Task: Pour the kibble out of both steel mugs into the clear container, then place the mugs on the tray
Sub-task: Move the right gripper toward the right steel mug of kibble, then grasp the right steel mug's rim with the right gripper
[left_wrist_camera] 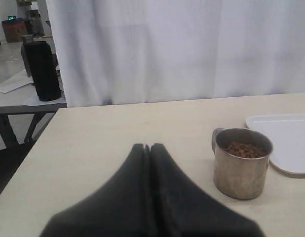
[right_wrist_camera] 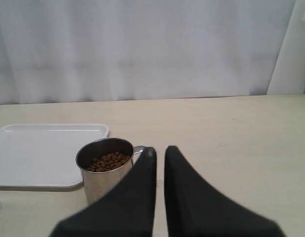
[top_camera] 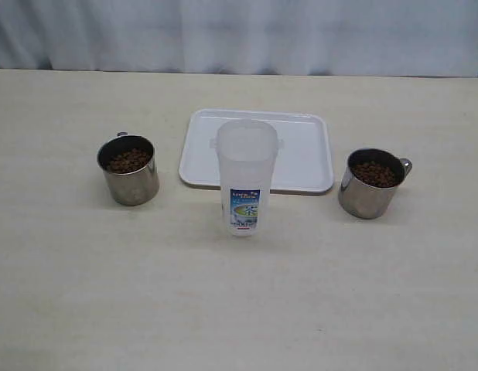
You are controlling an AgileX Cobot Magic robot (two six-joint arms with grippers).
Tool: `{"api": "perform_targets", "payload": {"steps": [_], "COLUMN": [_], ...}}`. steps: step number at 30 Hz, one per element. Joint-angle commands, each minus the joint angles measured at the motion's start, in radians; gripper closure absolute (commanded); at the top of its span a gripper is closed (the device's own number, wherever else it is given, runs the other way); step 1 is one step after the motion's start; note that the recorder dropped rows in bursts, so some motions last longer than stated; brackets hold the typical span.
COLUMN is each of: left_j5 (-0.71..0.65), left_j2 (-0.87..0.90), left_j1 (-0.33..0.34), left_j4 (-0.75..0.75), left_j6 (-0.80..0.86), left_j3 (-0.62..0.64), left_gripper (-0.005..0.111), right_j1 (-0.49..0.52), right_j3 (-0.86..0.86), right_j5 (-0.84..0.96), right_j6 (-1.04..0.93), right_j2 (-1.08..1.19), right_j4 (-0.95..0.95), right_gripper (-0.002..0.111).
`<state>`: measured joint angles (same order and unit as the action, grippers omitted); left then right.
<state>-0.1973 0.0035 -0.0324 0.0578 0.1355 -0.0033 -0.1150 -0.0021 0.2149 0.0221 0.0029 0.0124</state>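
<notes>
Two steel mugs stand on the table, both holding brown kibble. The left mug (top_camera: 129,171) with its kibble (top_camera: 129,160) also shows in the left wrist view as a mug (left_wrist_camera: 241,168). The right mug (top_camera: 370,185) carries kibble (top_camera: 376,173) and appears again in the right wrist view (right_wrist_camera: 100,173). Between them stands the clear container (top_camera: 245,174), upright and empty, in front of the white tray (top_camera: 301,147). My left gripper (left_wrist_camera: 148,146) is shut on nothing, short of its mug. My right gripper (right_wrist_camera: 160,149) stands narrowly open beside the mug's handle (right_wrist_camera: 138,148). Neither gripper shows in the exterior view.
A white curtain (top_camera: 239,35) hangs along the table's far edge. Off the table's left side stands a second table with a black cylinder (left_wrist_camera: 41,71) on it. The tray's edge (left_wrist_camera: 290,143) lies just beside the left mug.
</notes>
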Motion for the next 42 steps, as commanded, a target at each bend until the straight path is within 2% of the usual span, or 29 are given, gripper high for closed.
{"api": "perform_targets", "payload": {"steps": [1, 13, 17, 24, 29, 33, 35, 39, 42], "left_j5": [0.017, 0.012, 0.012, 0.014, 0.014, 0.019, 0.016, 0.016, 0.016], "left_j2": [-0.003, -0.003, -0.003, -0.003, -0.003, -0.003, -0.003, -0.003, -0.003], "left_j1": [0.003, 0.003, 0.003, 0.003, 0.003, 0.003, 0.003, 0.003, 0.003], "left_j4": [-0.004, -0.004, -0.004, -0.004, -0.004, -0.004, -0.004, -0.004, -0.004], "left_j6": [-0.002, -0.002, -0.002, -0.002, -0.002, -0.002, -0.002, -0.002, -0.002], "left_j3": [0.003, 0.003, 0.003, 0.003, 0.003, 0.003, 0.003, 0.003, 0.003], "left_gripper": [0.107, 0.107, 0.107, 0.107, 0.107, 0.107, 0.107, 0.107, 0.107], "right_j1": [-0.005, -0.005, -0.005, -0.005, -0.005, -0.005, -0.005, -0.005, -0.005], "right_j3": [0.002, 0.002, 0.002, 0.002, 0.002, 0.002, 0.002, 0.002, -0.059], "right_j5": [-0.001, -0.046, -0.310, -0.338, -0.438, -0.572, -0.674, -0.908, -0.959], "right_j6": [-0.007, -0.007, 0.039, 0.038, 0.053, 0.107, 0.153, 0.180, 0.169], "right_j2": [-0.003, -0.003, -0.003, 0.040, 0.263, 0.564, 0.739, 1.069, 1.270], "right_j4": [-0.003, -0.003, -0.065, -0.050, -0.050, -0.020, 0.074, 0.426, 0.445], "right_gripper": [0.104, 0.104, 0.104, 0.104, 0.104, 0.104, 0.104, 0.104, 0.104]}}
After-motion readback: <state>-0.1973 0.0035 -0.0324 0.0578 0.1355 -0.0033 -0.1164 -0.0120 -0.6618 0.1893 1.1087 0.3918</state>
